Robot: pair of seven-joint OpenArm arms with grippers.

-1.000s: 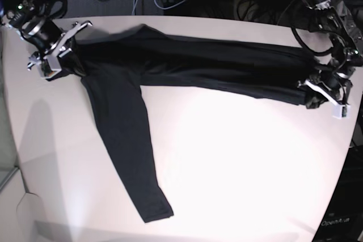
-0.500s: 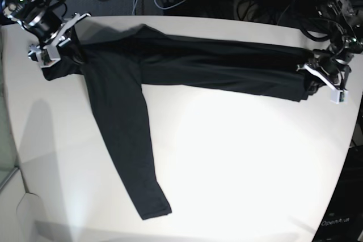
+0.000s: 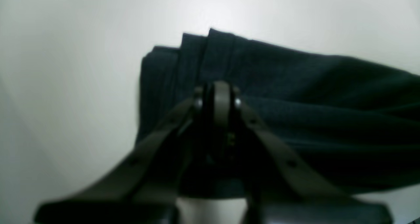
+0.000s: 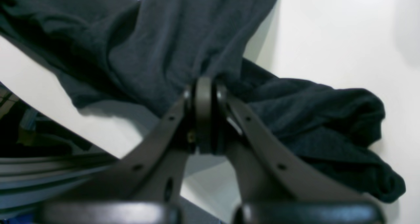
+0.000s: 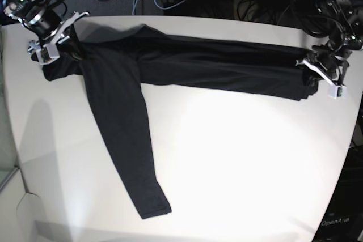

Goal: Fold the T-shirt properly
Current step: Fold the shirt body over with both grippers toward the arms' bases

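The left gripper (image 5: 323, 75) and right gripper (image 5: 52, 37) are each clamping one end of the T-shirt (image 5: 187, 63), whose long axis is stretching between them, one sleeve (image 5: 127, 145) trailing sideways.

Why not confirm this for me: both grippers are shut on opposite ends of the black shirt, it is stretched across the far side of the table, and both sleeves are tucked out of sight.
Not quite. One sleeve is not tucked: in the base view it lies spread across the table toward the near edge. The rest holds: the left gripper and right gripper are shut on opposite ends of the T-shirt.
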